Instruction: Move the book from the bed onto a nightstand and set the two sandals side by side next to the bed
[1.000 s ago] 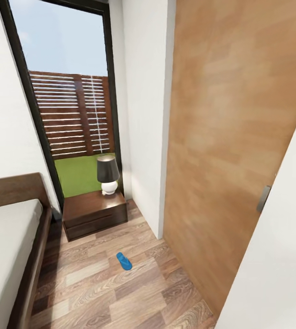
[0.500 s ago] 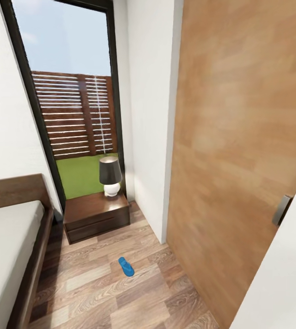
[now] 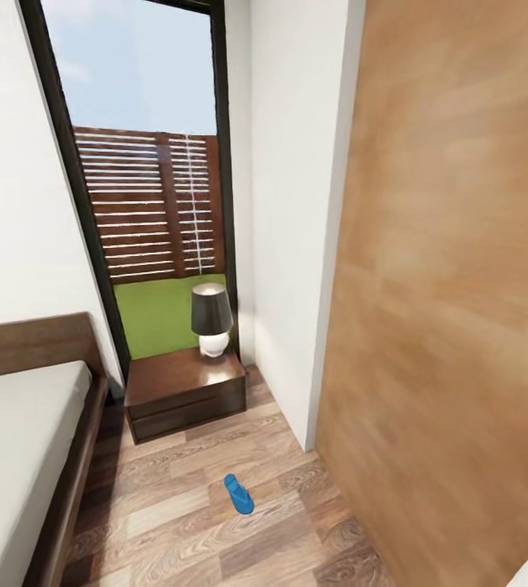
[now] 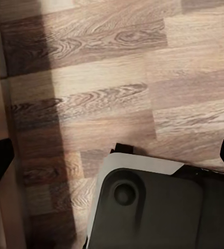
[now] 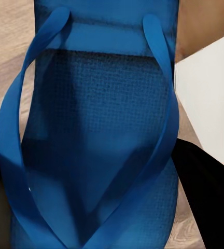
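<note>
Now we are on the sandal step, rolling through the bedroom with one sandal in hand. Reading the head view left to right: the bed (image 3: 19, 440) with its pale mattress sits at the left edge, then one dark nightstand (image 3: 184, 393) carrying a single lamp (image 3: 212, 319) under the tall window (image 3: 146, 187), then one blue sandal on the floor (image 3: 239, 494) lying well apart from the bed frame, then a white wall and a wood-panelled door (image 3: 451, 285).

In the right wrist view, a second blue sandal (image 5: 94, 135) sits right up against the camera, so we judge our right gripper is clamped on it. In the left wrist view our left gripper (image 4: 112, 166) carries nothing, its dark fingertips set wide at the edges over bare planks.

So we count two sandals, one nightstand, one lamp. Next, we judge, we must approach the floor sandal and set it and ours down side by side, next to the bed.
</note>
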Tool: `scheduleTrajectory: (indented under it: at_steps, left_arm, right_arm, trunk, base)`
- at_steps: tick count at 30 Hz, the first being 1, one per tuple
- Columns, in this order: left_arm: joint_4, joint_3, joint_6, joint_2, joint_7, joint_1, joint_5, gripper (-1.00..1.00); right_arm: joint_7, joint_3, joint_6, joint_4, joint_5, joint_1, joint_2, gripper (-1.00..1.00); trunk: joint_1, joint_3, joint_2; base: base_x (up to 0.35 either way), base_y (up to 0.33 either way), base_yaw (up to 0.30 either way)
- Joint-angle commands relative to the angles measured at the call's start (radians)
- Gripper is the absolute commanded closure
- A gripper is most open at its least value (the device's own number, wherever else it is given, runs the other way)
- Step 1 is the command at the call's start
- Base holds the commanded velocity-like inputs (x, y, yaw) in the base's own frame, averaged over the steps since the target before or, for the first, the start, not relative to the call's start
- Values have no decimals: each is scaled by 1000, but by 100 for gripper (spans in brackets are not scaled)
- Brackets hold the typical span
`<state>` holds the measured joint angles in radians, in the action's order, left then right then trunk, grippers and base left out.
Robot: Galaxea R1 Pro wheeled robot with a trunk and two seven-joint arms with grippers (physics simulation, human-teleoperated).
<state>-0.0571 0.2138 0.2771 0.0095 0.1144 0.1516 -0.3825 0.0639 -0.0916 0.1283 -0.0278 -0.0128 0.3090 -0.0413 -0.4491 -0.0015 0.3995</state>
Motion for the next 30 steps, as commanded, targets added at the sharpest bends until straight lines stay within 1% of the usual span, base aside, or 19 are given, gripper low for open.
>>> scheduleTrajectory:
  at_steps: [1,9,17,26,30]
  left_arm:
    - [0,9,2,0,4,0,-6,-100]
    - [0,9,2,0,4,0,-6,-100]
    - [0,9,2,0,4,0,-6,-100]
    - [0,9,2,0,4,0,-6,-100]
    - [0,9,2,0,4,0,-6,-100]
  right_arm:
    - [1,-8,7,-3,1,1,0,100]
    - [1,-8,7,-3,1,1,0,100]
    - [1,-8,7,-3,1,1,1,100]
    - [1,-8,7,-3,1,1,1,100]
    - [1,-8,7,-3,1,1,1,100]
  trunk:
    - [-1,0,1]
    - [-1,0,1]
    - [-1,0,1]
    - [-1,0,1]
    - [-1,0,1]
  base:
    - [311,67,166]
    - [296,-12,234]
    - [262,19,93]
    - [242,13,225]
    - [228,2,94]
